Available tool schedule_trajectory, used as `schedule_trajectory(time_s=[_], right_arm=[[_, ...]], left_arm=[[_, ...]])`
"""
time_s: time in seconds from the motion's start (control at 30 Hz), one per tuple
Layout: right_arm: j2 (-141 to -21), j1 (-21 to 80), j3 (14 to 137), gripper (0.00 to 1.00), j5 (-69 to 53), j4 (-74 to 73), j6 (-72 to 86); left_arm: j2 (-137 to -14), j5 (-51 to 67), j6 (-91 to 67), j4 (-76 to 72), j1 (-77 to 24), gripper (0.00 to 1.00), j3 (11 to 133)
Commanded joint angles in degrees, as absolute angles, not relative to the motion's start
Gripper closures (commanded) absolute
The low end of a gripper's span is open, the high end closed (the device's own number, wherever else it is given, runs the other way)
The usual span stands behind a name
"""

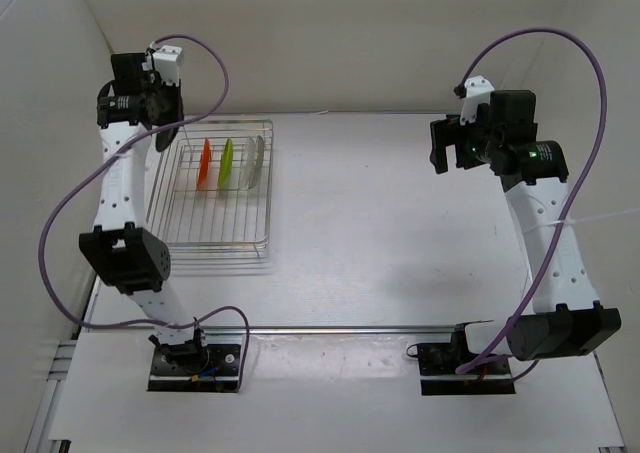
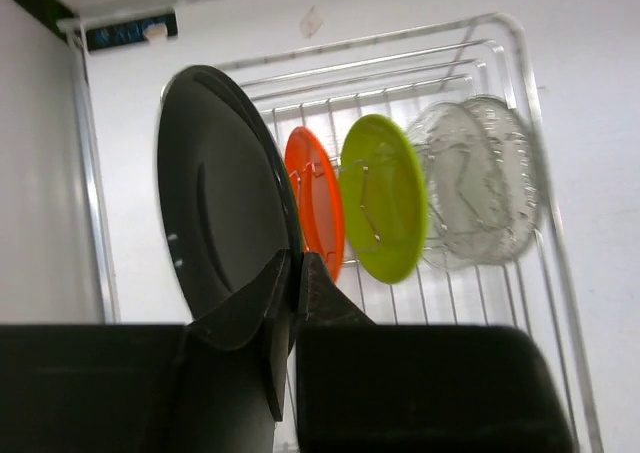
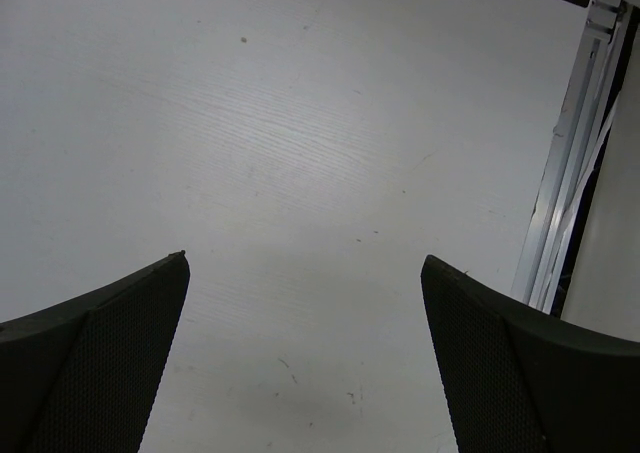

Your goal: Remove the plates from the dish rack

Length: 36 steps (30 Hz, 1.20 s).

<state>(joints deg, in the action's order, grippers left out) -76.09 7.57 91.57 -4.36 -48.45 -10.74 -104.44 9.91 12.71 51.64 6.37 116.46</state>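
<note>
Left gripper (image 2: 292,278) is pinching the near rim of the round black plate (image 2: 215,193), which is lifted clear of the silver wire dish rack (image 2: 528,93). The rack sits on the far left part of the white table (image 1: 380,213). To the right, upright in the rack, are the orange-red round plate (image 2: 318,208), the lime green round plate (image 2: 383,198) and the two clear transparent round plates (image 2: 470,183). Right gripper (image 3: 304,258) is spread wide, holding nothing, above the table and well apart from the rack.
</note>
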Motion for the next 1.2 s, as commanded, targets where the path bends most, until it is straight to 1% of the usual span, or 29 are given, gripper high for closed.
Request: schedule_trajectory(time_s=[0.0, 0.07, 0.17, 0.2, 0.27, 0.3, 0.33, 0.37, 0.4, 0.43, 0.47, 0.5, 0.57, 0.7, 0.77, 0.87, 0.97, 1.07, 1.1, 1.17], right_arm=[[-76.9, 7.73, 95.97, 0.0, -3.6, -47.72, -10.63], [-77.86, 7.73, 98.25, 0.0, -4.91, -48.43, -9.32], [-79.27, 7.73, 101.16, 0.0, -7.28, -49.22, -8.09], [-79.28, 7.73, 101.77, 0.0, -10.78, -49.22, -7.04], [-79.8, 6.08, 103.7, 0.0, -17.1, -49.22, -4.94], [-80.33, 5.37, 104.32, 0.0, -20.53, -49.22, -3.79], [-80.33, 4.58, 104.94, 0.0, -24.22, -48.52, -2.91], [-80.94, 3.0, 106.33, 0.0, -27.82, -48.52, -1.86], [-81.56, 2.12, 106.96, 0.0, -34.47, -47.82, 0.33], [-81.56, 0.46, 107.57, 0.0, -37.59, -46.94, 1.48], [-82.95, -0.34, 108.54, 0.01, -40.14, -46.41, 2.63], [-83.58, -0.87, 109.15, 0.04, -42.25, -46.41, 3.51], [-85.59, -0.88, 110.65, 0.04, -44.12, -47.45, 3.52], [-88.32, 4.03, 111.88, 0.04, -44.12, -49.66, 0.18], [-89.03, 5.53, 111.88, 0.04, -43.6, -50.36, -0.53], [-90.7, 7.38, 112.41, 0.04, -42.98, -50.36, -1.05], [-92.55, 7.38, 113.11, 0.06, -46.48, -50.36, -1.05], [-93.86, 7.38, 113.64, 0.12, -48.68, -50.36, -1.05], [-93.87, 7.38, 113.64, 0.19, -49.21, -50.36, -0.53], [-93.87, 7.38, 113.64, 0.24, -49.83, -50.88, -0.53]], left_arm=[[-92.83, 13.1, 16.25, 50.37, 2.65, 0.89, 113.83], [-91.06, 11.7, 18.8, 50.36, -1.55, 0.89, 111.54], [-89.13, 5.29, 23.28, 50.36, -8.15, 0.89, 110.31], [-88.08, 0.14, 24.68, 50.36, -13.66, 0.89, 109.52], [-87.2, -6.64, 29.32, 48.01, -20.53, 0.89, 105.93], [-87.19, -11.38, 30.83, 46.25, -28.22, 0.89, 103.91], [-86.23, -20.13, 32.68, 44.66, -32.13, 0.89, 101.8], [-85.52, -24.74, 37.13, 40.21, -35.91, 0.89, 96.73], [-85.52, -29.48, 39.61, 37.21, -42.99, 0.89, 93.9], [-84.65, -36.23, 44.95, 34.48, -46.11, 0.89, 91.08], [-83.86, -39.0, 47.52, 31.67, -48.93, 0.89, 86.1], [-83.85, -42.5, 49.64, 27.81, -53.57, 0.89, 84.48], [-83.85, -44.99, 54.46, 25.68, -57.55, 0.89, 81.84], [-85.08, -50.62, 64.05, 17.33, -67.82, 0.89, 77.7], [-85.61, -51.32, 68.01, 13.28, -70.39, 0.89, 77.7], [-88.59, -52.38, 68.55, 12.74, -74.52, 0.89, 81.02], [-90.61, -52.91, 68.55, 12.74, -77.78, 0.89, 83.66], [-92.36, -52.91, 68.55, 13.45, -79.62, 0.89, 85.95], [-92.37, -52.91, 68.55, 13.45, -79.63, 0.89, 85.96], [-92.99, -53.44, 68.55, 13.45, -79.63, 0.89, 86.84]])
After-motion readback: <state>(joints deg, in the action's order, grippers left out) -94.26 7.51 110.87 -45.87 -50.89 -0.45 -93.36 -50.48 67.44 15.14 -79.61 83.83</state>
